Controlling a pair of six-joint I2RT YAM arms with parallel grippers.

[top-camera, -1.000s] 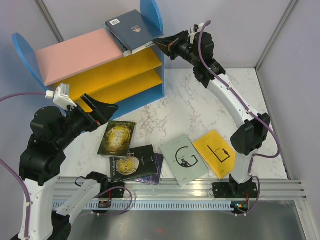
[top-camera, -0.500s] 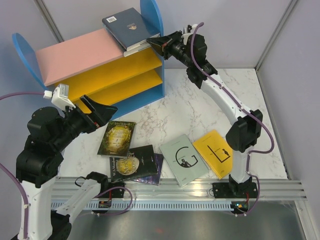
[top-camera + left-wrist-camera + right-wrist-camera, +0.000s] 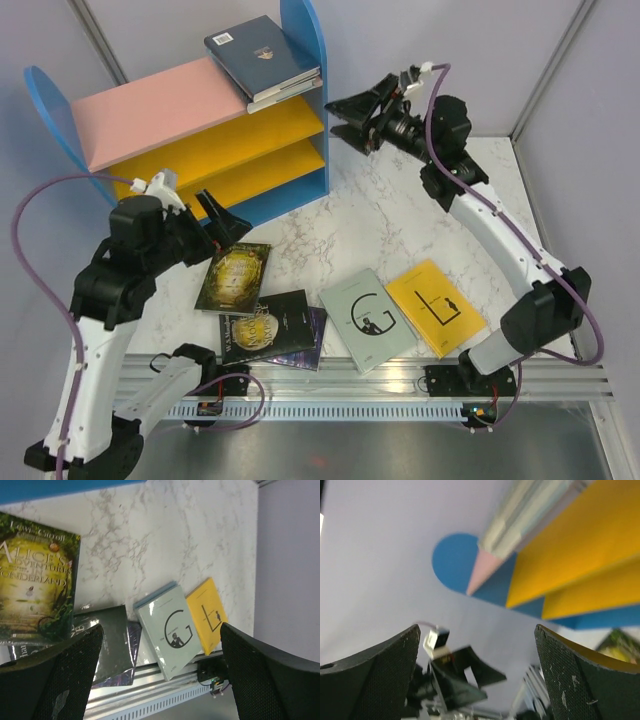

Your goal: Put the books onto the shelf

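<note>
Now both claws are gaping wide, holding nothing: right claw (image 3: pixel 345 115) hanging beside the shelf (image 3: pixel 160 110), whose top is carrying stacked books (image 3: pixel 262 55); left claw (image 3: pixel 225 215) hovering above 5 more on the desk (image 3: pixel 400 220). They are looking thin, stiff, slick; pinching an edge is seeming wisest.

Marble tabletop (image 3: pixel 400 230); slotted metal rail (image 3: pixel 350 385) along near edge; grey walls (image 3: pixel 170 30)

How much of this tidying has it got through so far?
Done: a stack topped by the navy book lies on the shelf. In hand: nothing; the right gripper is open beside the shelf, the left gripper open near the green-gold book. Left: that one plus the black book, purple book, grey book and yellow book, all on the table.
</note>
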